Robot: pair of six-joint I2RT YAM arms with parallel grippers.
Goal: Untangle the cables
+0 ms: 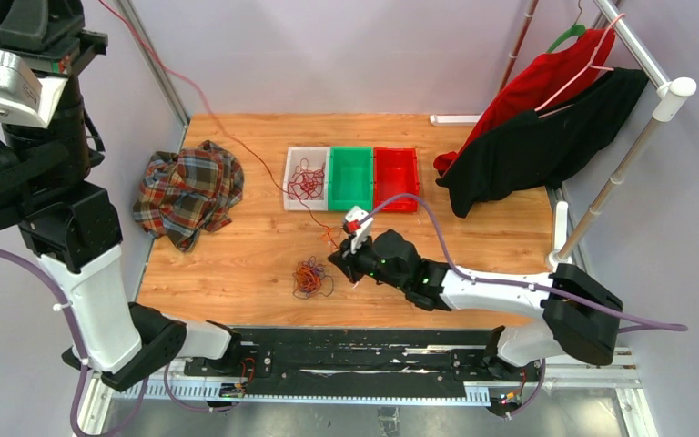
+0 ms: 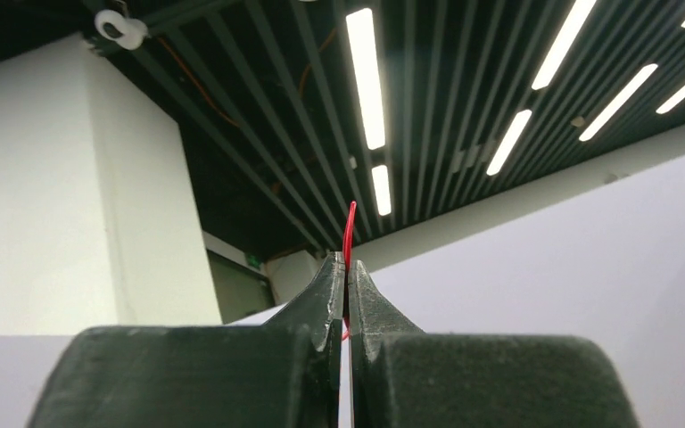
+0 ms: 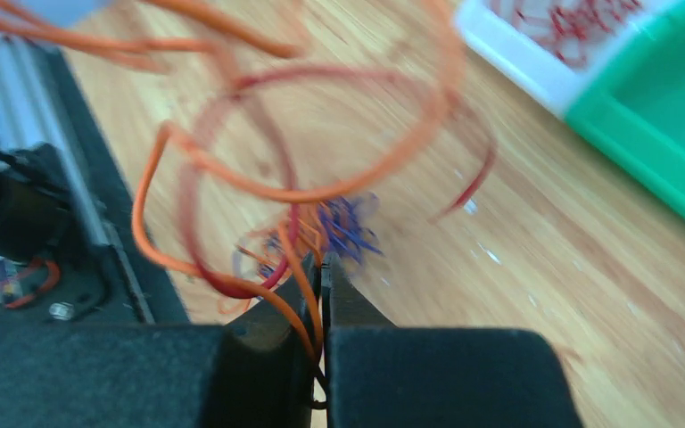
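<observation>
Thin red, orange and purple cables (image 1: 309, 277) lie knotted on the table (image 1: 237, 264), near its front edge.
Right gripper (image 3: 325, 267) is clenched on an orange cable (image 3: 339, 189) beside the knot; purple strands (image 3: 348, 227) read clearly in its wrist view. Left gripper (image 2: 348, 276) pinches a red cable (image 2: 350, 234), its grip shown only by its own camera. White bin (image 1: 288, 182) holds loose red cables (image 1: 307, 180); green bin (image 1: 350, 177) and red bin (image 1: 396, 177) adjoin.
</observation>
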